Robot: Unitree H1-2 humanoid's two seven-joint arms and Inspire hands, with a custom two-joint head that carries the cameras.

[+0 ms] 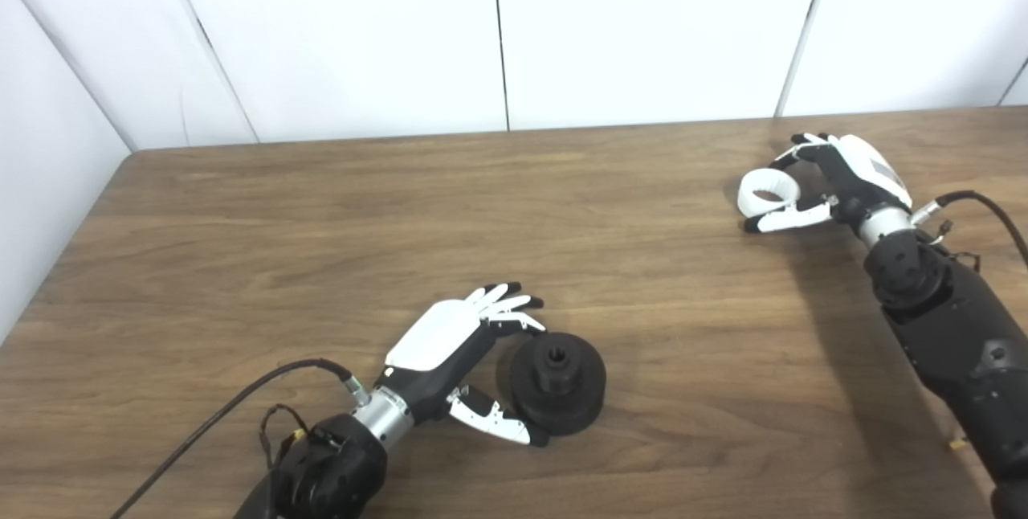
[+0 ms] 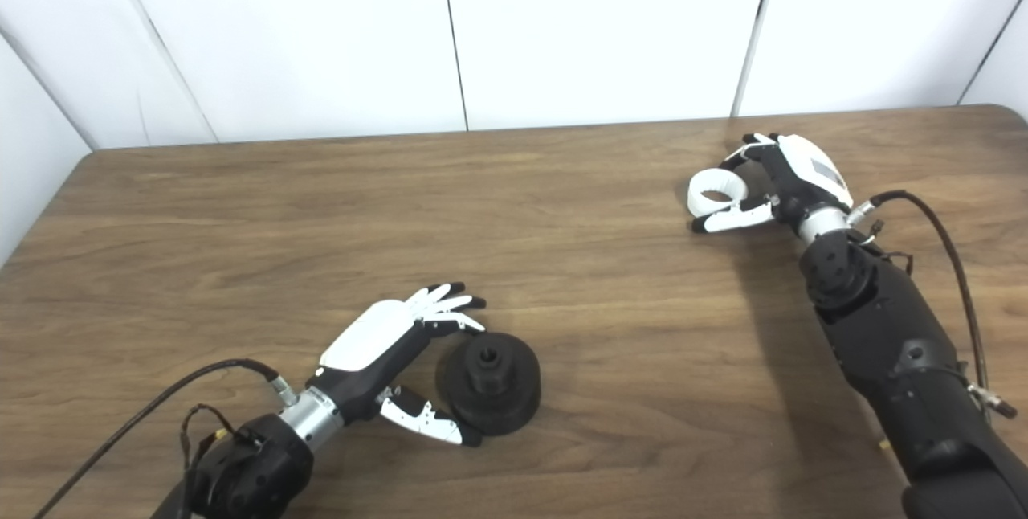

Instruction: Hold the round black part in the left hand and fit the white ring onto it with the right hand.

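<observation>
The round black part (image 1: 558,382) lies flat on the wooden table (image 1: 321,222) near the front, its hub with the centre hole facing up. My left hand (image 1: 454,346) is open just left of it, with fingers (image 1: 514,306) at its far left rim and thumb at its near left rim. The white ring (image 1: 767,194) is at the far right of the table. My right hand (image 1: 843,173) is closed on it, fingers curled over its far side and thumb along its near side. I cannot tell whether the ring is off the table.
White wall panels (image 1: 498,29) stand right behind the table's far edge. Cables (image 1: 241,398) trail from both wrists over the table. The table's left edge (image 1: 72,238) and its right end (image 2: 1004,113) are in view.
</observation>
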